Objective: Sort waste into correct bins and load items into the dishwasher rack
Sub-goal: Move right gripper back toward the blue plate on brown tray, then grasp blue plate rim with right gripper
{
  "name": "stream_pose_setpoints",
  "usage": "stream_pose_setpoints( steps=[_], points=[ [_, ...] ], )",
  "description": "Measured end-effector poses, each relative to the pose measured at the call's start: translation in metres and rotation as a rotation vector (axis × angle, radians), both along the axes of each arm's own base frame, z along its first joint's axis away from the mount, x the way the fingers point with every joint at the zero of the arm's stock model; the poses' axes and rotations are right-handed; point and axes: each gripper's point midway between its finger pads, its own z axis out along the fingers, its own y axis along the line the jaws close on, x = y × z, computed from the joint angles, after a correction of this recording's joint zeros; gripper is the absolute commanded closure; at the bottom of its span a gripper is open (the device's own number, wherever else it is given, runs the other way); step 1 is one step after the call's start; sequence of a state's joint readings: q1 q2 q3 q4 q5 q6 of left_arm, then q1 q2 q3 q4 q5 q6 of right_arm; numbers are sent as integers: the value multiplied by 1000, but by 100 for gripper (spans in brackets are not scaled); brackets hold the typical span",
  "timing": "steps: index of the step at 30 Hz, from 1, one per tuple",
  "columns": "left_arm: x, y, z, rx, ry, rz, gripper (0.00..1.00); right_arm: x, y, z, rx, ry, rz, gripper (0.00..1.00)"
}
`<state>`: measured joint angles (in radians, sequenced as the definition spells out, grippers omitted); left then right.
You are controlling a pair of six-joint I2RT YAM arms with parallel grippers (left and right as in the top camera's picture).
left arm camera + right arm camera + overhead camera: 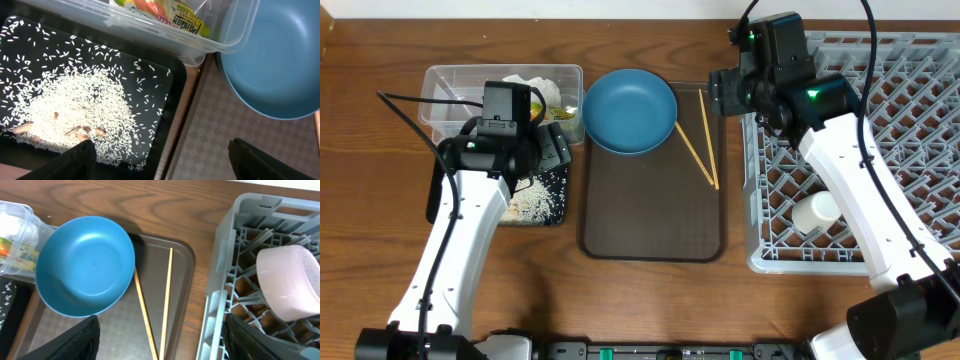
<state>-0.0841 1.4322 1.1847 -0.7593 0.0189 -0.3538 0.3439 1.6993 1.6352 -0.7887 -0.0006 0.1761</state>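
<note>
Rice grains [75,100] lie gathered in the black tray [160,110], wrapper [185,17] in the clear tub [230,40], but the work isn't done. Left fingers [75,162] and right fingers [75,340] hang spread, empty; the blue dish [85,265] and 2 chopsticks [167,295] wait on the brown tray [120,330] beside the rack [222,255].

Overhead: looks straight down from high above the wooden table [380,200] and takes in the whole layout. The large square grey plastic crate [920,120] is cut off at the right edge of the frame.
Left wrist: close and steeply downward. The shallow black rectangular tray [167,107] fills the left of the frame, and the clear plastic rectangular tub [150,30] runs across the top.
Right wrist: close and tilted downward. The grey crate fills the right of the frame, with the brown serving tray [180,280] at lower centre.
Shared: the round light blue bowl [85,265] shows in all three views, upper right in the left wrist view and left in the right wrist view. Both wrist views also catch the clear tub and the brown tray.
</note>
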Motion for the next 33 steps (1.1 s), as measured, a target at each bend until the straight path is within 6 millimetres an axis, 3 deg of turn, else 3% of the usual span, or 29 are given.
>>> stream_pose_setpoints(
  steps=[11, 18, 26, 33],
  points=[
    [0, 0, 0, 0, 0, 0, 13, 4, 5, -6, 28, 16, -11, 27],
    [0, 0, 0, 0, 0, 0, 13, 15, 30, -16, 74, 1, -8, 29],
    [0, 0, 0, 0, 0, 0, 13, 34, 68, -60, 103, 28, 6, 41],
    [0, 0, 0, 0, 0, 0, 13, 39, 85, -121, 105, 131, -47, 50]
  ],
)
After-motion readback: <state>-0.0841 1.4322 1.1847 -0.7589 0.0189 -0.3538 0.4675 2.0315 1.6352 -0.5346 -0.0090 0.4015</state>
